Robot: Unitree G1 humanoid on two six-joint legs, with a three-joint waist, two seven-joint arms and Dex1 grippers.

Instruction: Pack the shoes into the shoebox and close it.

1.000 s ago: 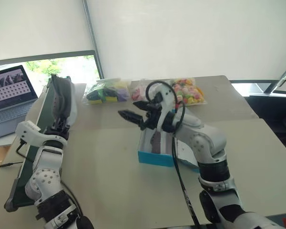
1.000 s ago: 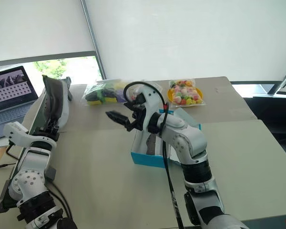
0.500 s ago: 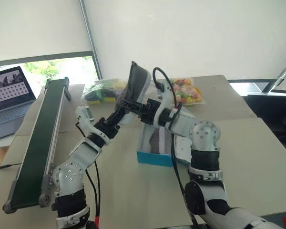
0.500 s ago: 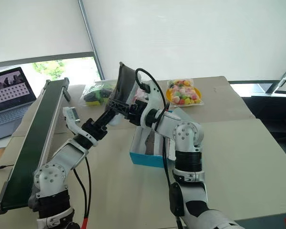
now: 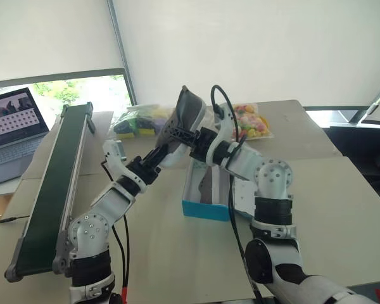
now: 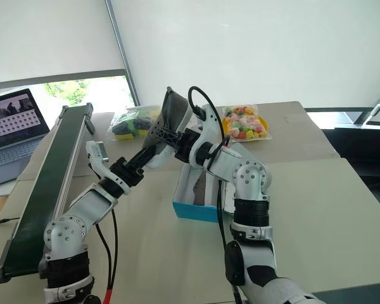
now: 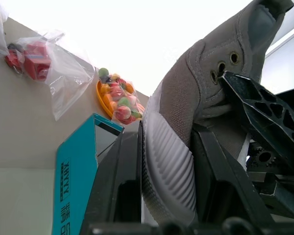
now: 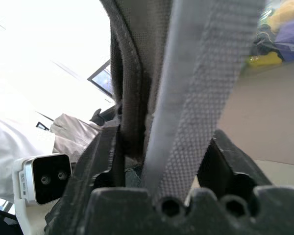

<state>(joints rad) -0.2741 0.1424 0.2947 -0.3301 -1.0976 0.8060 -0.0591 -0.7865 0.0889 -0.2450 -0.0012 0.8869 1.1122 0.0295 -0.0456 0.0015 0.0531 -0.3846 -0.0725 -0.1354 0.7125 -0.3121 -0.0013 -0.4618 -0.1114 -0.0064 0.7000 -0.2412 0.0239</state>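
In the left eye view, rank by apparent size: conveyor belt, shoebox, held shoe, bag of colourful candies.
1. Conveyor belt, largest.
2. Shoebox, partly hidden by the right arm.
3. Shoe, raised nearer the camera, so unsure against the shoebox.
4. Candy bag, smallest.

- Shoe point(image 5: 189, 114): grey, raised upright above table point(image 5: 145, 247), held between both grippers.
- Left gripper point(image 5: 161, 149): clamped on shoe's lower part.
- Right gripper point(image 5: 196, 136): at shoe's side, touching it.
- Shoebox point(image 5: 206, 202): turquoise, open, beneath arms.
- Laptop point(image 5: 12, 130): far left.
- Bags of colourful items point(image 5: 250, 121): behind shoebox.
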